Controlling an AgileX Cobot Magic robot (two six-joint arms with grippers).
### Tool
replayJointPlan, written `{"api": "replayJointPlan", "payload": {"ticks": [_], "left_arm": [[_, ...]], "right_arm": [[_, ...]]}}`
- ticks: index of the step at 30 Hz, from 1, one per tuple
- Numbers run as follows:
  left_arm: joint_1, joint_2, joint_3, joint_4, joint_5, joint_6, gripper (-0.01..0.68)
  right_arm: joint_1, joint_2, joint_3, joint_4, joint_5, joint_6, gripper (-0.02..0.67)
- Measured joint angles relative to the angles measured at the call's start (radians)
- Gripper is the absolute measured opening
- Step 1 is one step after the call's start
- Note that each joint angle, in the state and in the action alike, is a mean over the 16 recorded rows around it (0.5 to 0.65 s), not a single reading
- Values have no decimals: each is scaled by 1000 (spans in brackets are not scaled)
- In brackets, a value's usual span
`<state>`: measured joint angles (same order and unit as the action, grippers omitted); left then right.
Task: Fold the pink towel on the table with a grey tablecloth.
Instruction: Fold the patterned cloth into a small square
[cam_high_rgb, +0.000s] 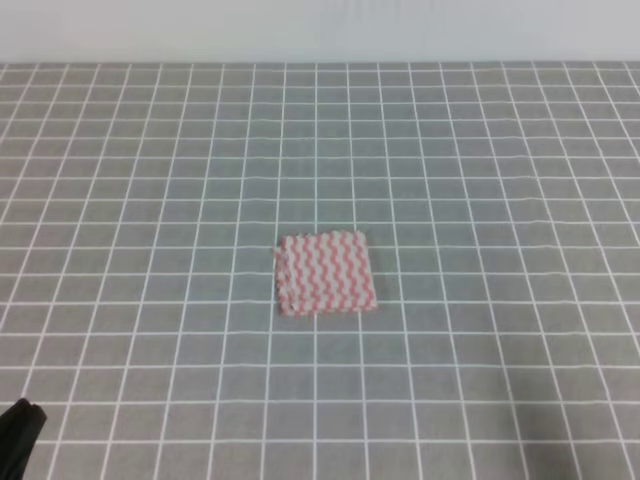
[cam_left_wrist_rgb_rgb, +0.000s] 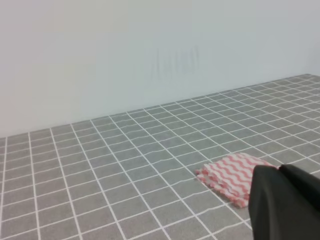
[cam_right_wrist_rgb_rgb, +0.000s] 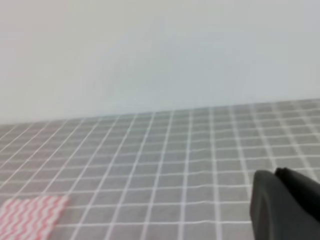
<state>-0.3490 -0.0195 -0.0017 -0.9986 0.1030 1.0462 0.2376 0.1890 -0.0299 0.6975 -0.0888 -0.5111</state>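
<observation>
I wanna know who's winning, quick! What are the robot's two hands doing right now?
Left gripper: holding nothing; open or closed cannot be told. It is away from the pink towel.
Right gripper: holding nothing; open or closed cannot be told.

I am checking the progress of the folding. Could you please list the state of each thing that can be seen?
pink towel: folded into a small layered rectangle, lying flat, not held.
grey tablecloth: spread flat under the towel.
left gripper: off the towel, open or shut unclear.
right gripper: away from the towel, open or shut unclear.
</observation>
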Motion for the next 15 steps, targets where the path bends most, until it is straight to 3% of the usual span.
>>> {"api": "replayJointPlan", "payload": {"ticks": [8,15], "left_arm": [[0,0,0,0,0,0,-3],[0,0,0,0,0,0,-3]], "right_arm": [[-84,-145,40,0,29,-30,-15],[-103,-201,39,2,50,-43,-15]]}}
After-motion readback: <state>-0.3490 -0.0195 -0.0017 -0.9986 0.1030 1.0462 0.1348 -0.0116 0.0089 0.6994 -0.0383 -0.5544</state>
